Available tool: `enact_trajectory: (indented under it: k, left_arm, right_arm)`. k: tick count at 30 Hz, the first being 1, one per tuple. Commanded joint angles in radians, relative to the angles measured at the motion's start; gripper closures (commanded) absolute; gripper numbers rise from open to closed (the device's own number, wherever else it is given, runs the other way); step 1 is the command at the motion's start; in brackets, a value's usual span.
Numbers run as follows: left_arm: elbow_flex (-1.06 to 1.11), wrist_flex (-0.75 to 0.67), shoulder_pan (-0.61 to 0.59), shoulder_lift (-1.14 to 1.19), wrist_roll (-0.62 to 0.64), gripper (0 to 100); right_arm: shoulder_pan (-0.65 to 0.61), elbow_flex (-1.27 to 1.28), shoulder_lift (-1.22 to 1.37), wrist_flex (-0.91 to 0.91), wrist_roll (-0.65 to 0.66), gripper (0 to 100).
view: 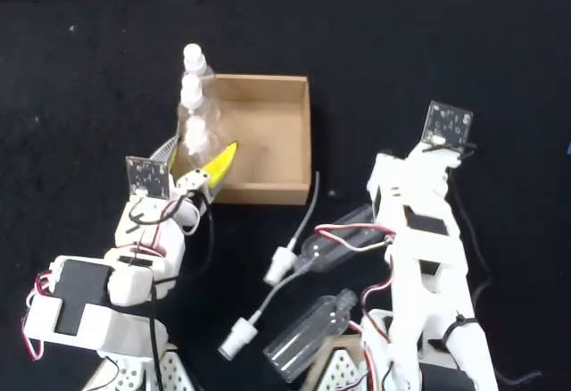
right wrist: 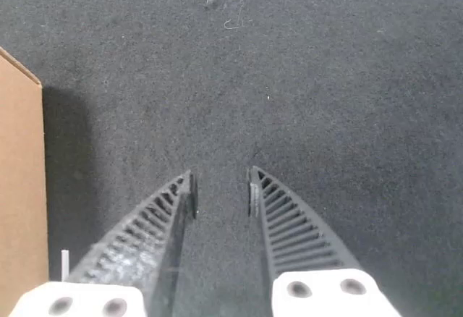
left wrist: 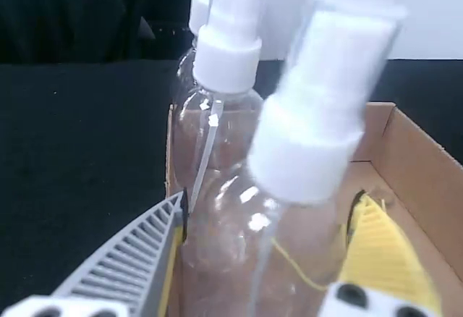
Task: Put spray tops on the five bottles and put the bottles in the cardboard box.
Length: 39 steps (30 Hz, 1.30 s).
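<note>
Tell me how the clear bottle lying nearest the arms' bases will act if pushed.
The bottle is round and on its side, so it will probably roll. It looks empty, so likely light. Its clear wall may flex if squeezed.

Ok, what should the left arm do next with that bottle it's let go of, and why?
Probably back the open left gripper away from the bottle: its spray top is on, and it is at the cardboard box wall beside another capped bottle. Whether its base rests inside is hidden.
</note>
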Motion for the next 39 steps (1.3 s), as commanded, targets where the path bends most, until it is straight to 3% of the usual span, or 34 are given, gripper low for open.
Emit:
enact_trajectory:
  k: [1, 14, 20, 26, 33, 39]
  left_arm:
    - [-0.044, 0.003, -0.018, -0.009, 0.002, 67]
    - [-0.031, -0.060, -0.018, -0.011, 0.000, 67]
    - [-0.008, -0.068, -0.018, -0.017, -0.057, 67]
    - [0.068, -0.052, -0.008, -0.210, -0.060, 67]
    - [0.117, 0.353, -0.028, -0.566, -0.052, 67]
    - [0.108, 0.784, -0.015, -0.893, -0.052, 67]
  right_arm:
    - [-0.006, -0.007, -0.033, -0.026, 0.003, 90.0]
    - [-0.006, -0.008, -0.033, -0.026, 0.003, 90.0]
    - [-0.008, -0.008, -0.033, -0.026, 0.003, 90.0]
    - [-0.006, -0.008, -0.033, -0.026, 0.003, 90.0]
    - [-0.006, -0.010, -0.033, -0.026, 0.003, 90.0]
    - [-0.006, -0.010, -0.033, -0.026, 0.003, 90.0]
